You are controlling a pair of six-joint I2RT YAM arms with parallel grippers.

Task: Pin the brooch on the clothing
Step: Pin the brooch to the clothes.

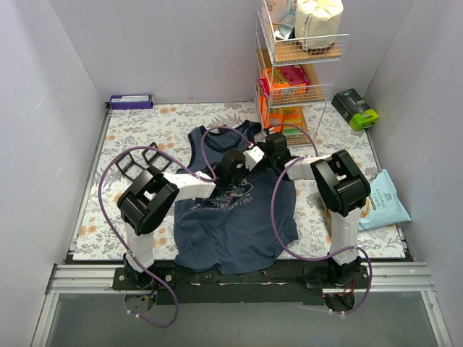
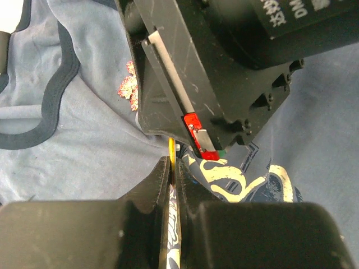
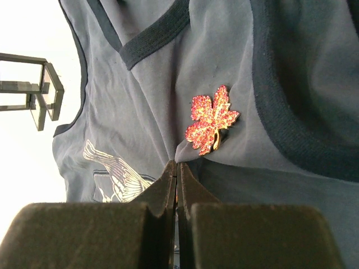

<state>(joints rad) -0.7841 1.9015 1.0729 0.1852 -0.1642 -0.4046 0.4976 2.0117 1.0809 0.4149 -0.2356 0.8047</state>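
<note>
Top external shows the clothing (image 1: 231, 231) lying lengthwise, hem nearest the robot, neck farthest, chest lettering illegible; in the right wrist view the red leaf brooch (image 3: 212, 120) sits by the armhole trim, stem toward the right gripper (image 3: 176, 168), which, like the left gripper (image 2: 173, 168), is clamped on fabric.

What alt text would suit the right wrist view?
A glittery red maple-leaf brooch sits on a navy tank top, between its dark trims. Below it, the shut right pincer pinches a fold of the cloth.
</note>
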